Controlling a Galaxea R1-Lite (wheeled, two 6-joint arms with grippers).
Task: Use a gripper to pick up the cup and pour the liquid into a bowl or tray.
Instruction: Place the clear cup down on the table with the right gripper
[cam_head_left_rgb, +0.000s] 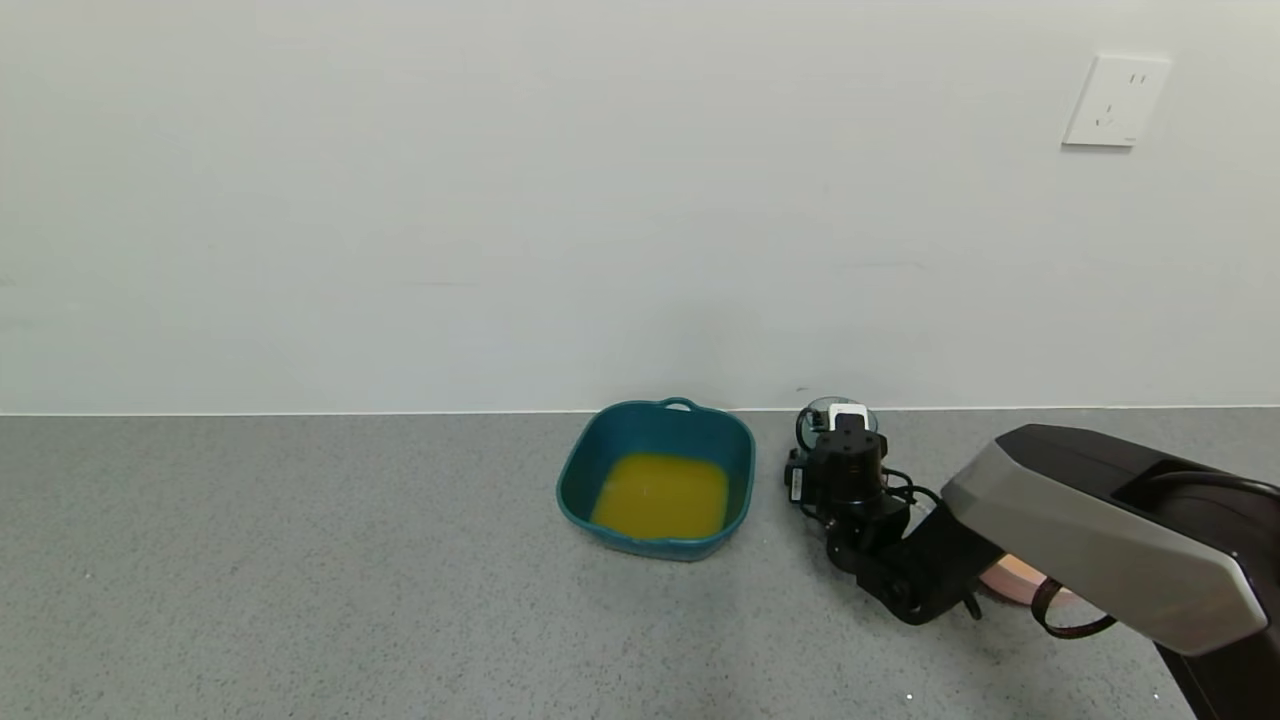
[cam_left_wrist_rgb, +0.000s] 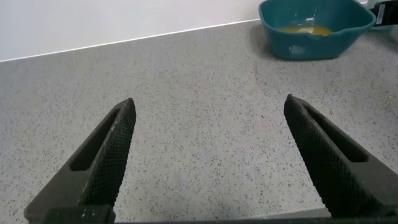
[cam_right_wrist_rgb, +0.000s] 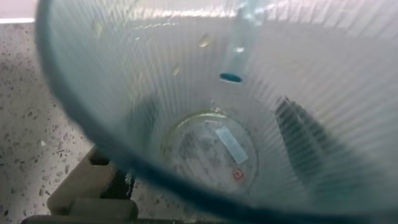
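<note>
Pour: judged complete. Liquid pools in the teal bowl, centre of head view, on the bench.

Cup: empty bar droplets, upright right of the bowl, apparently between the right gripper jaws. Remaining: release.

Left gripper: jaws wide, holding nothing.

Writing: base sticker, illegible.

The basin is sitting on the worktop, close to the wall behind it, with the liquid lying inside. Just right of the basin, the cup is standing, the right gripper directly before it.
</note>
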